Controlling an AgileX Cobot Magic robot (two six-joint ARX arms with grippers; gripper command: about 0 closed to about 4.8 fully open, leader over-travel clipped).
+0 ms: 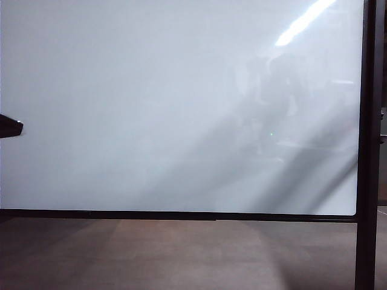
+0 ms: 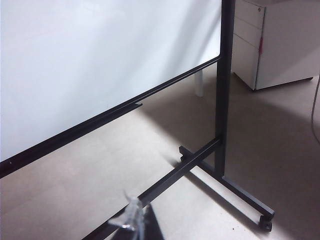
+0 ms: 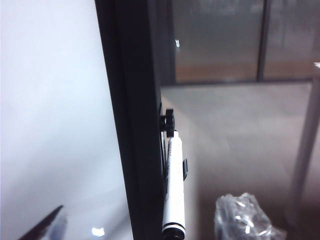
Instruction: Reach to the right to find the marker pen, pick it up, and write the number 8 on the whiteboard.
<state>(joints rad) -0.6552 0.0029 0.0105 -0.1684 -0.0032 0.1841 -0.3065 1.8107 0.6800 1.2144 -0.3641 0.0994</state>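
Exterior view: the whiteboard [image 1: 181,109] fills nearly the whole frame, its glossy face blank, with glare at the upper right and dim reflections right of centre. Its black upright post [image 1: 367,145] runs down the right edge. A dark tip enters at the left edge, mid-height; which arm it belongs to cannot be told.

Right wrist view: the marker pen [image 3: 175,185], white with a black end, is clipped upright against the post's outer side, just below a black knob [image 3: 168,121]. The right gripper [image 3: 150,227] shows only as finger parts at the lower corners, well apart and spread, clear of the pen.

Left wrist view: the left gripper [image 2: 131,217] shows only a plastic-wrapped fragment at the lower edge; it is shut on nothing. A white cabinet [image 2: 275,42] stands upper right.
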